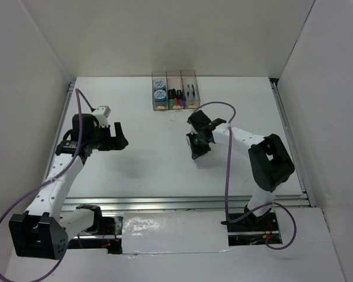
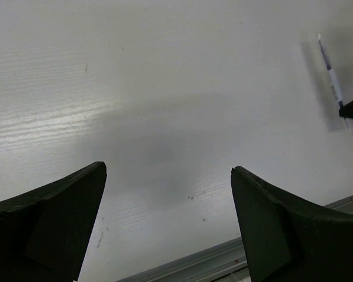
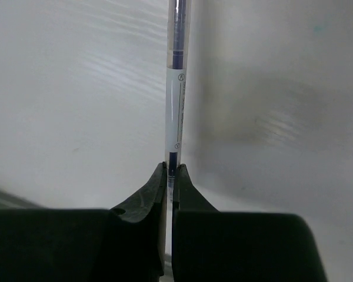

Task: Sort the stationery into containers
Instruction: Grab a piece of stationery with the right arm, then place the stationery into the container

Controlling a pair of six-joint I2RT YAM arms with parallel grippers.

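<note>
pen [image 3: 175,111]: white band, dark-blue barrel | tape rolls [image 1: 159,89]: blue-white | table [image 1: 153,170]: white | cables [image 1: 226,182]: purple

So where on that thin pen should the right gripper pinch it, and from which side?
Across the barrel's narrow width, jaws either side of its long axis, as the right gripper does now on the pen. It pinches near one end; a hold nearer the white-labelled middle would probably swing less.

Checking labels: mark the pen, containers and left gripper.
pen [image 3: 175,111]: right wrist view, white label band.
containers [image 1: 189,75]: top view, rightmost box's bare far end.
left gripper [image 2: 167,170]: left wrist view, between fingertips.
</note>
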